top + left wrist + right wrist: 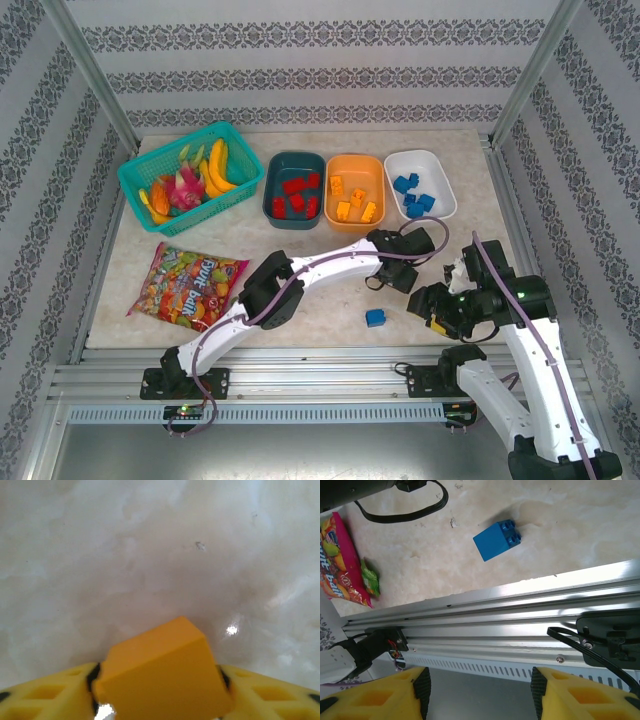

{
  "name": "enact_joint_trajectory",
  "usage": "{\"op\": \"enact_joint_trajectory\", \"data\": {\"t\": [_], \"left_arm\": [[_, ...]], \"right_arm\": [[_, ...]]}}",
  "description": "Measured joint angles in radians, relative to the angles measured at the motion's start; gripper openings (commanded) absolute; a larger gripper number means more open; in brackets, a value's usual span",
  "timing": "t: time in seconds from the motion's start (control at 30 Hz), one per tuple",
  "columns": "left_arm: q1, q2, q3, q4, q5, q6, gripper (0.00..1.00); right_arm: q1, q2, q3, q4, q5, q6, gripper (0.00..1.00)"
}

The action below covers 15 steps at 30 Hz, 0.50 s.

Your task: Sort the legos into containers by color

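Observation:
My left gripper (160, 680) is shut on an orange lego (165, 672), held just above the pale tabletop; from above, this gripper (392, 270) sits right of centre, in front of the tubs. One blue lego (376, 318) (496, 540) lies loose on the table near the front. My right gripper (477, 690) is open and empty over the front right of the table; in the top view it (432, 305) is just right of the blue lego. At the back, the dark teal tub (268, 195) holds red legos, the orange tub (355, 158) orange ones, the white tub (420, 153) blue ones.
A turquoise mesh basket (170, 148) of toy fruit stands at the back left. A colourful candy bag (188, 285) (340, 565) lies at the front left. The metal rail (520, 605) runs along the table's near edge.

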Motion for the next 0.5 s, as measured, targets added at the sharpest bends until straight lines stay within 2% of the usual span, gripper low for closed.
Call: {"op": "enact_joint_trajectory", "data": {"t": [0.13,0.37,0.5], "left_arm": [[-0.003,0.001,0.011,0.000,-0.006,0.000,0.43],[0.010,-0.005,0.031,-0.003,-0.012,-0.011,0.42],[0.059,-0.043,0.031,-0.004,0.001,-0.023,0.41]], "right_arm": [[0.000,-0.006,0.000,-0.005,-0.002,-0.004,0.58],[0.000,-0.014,0.000,-0.006,-0.017,-0.016,0.58],[0.000,-0.009,0.000,0.002,-0.026,-0.025,0.57]]}}
